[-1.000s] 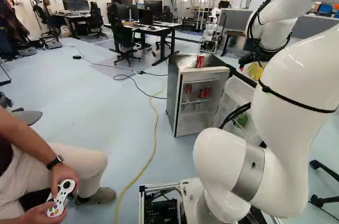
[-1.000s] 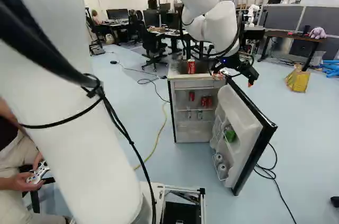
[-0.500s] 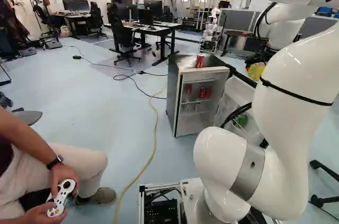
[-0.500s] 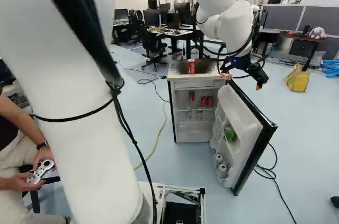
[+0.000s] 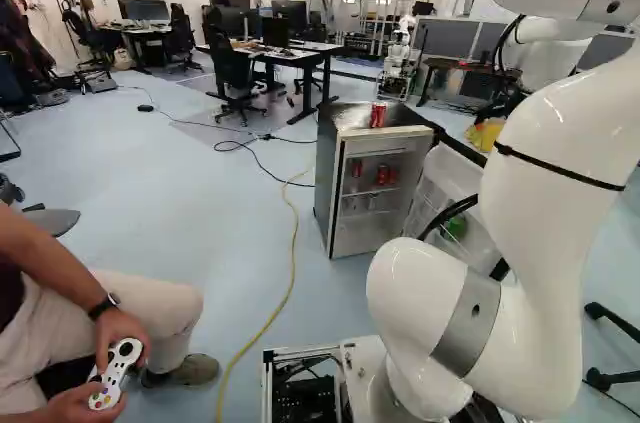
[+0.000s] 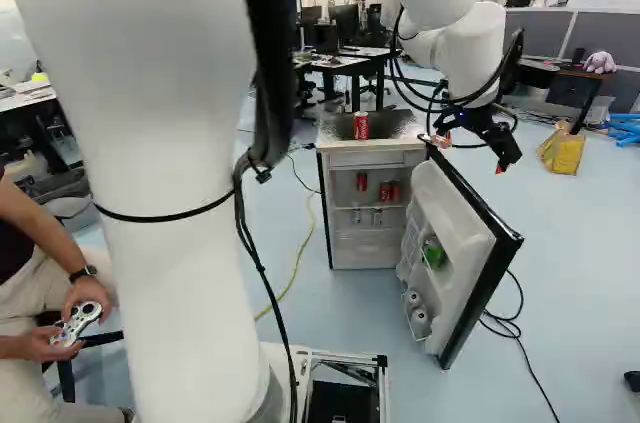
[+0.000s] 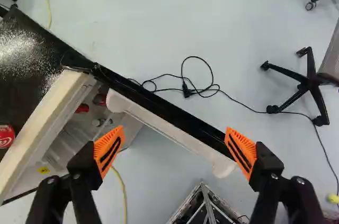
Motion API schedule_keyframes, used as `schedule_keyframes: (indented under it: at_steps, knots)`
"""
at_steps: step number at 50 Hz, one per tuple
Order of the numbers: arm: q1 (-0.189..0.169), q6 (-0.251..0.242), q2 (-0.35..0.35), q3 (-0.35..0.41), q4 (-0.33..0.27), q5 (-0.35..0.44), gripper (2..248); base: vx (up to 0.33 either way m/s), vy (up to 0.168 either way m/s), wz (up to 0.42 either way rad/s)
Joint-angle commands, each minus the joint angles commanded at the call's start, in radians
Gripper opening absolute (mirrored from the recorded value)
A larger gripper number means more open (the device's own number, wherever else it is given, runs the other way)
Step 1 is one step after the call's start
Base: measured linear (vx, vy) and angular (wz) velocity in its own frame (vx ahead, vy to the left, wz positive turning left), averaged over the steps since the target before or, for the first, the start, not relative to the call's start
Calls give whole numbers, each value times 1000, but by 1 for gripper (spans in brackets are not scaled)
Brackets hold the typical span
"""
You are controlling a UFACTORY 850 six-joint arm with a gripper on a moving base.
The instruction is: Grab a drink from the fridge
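drink cans [image 6: 385, 191] in red stand on a shelf inside the open fridge [image 6: 370, 159], with silvery cans [image 6: 377, 216] on the level at six o'clock of them. one more red can [image 6: 361, 125] stands on the fridge's top, at twelve o'clock from the shelves in the right base view. the fridge door [image 6: 455, 223] hangs wide open at four o'clock from those shelves, its racks holding a green item [image 6: 434, 255] and two round-ended cans [image 6: 419, 317]. the end effector [image 6: 472, 151] is apart from the cans, above the door, at two o'clock from the shelves in the right base view. its two orange-padded fingers are spread wide; in the wrist view the door's upper edge slants beneath and between them. a yellow bag [image 6: 562, 151] sits on the floor, between one and two o'clock from the door
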Motion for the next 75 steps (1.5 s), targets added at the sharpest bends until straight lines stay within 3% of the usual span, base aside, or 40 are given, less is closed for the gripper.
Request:
schedule_keyframes:
  at_steps: [50, 75]
  knots:
    - [-102, 0, -168, -197, 262, -110, 247, 0, 0, 0]
    - [-152, 0, -297, -302, 282, -132, 247, 0, 0, 0]
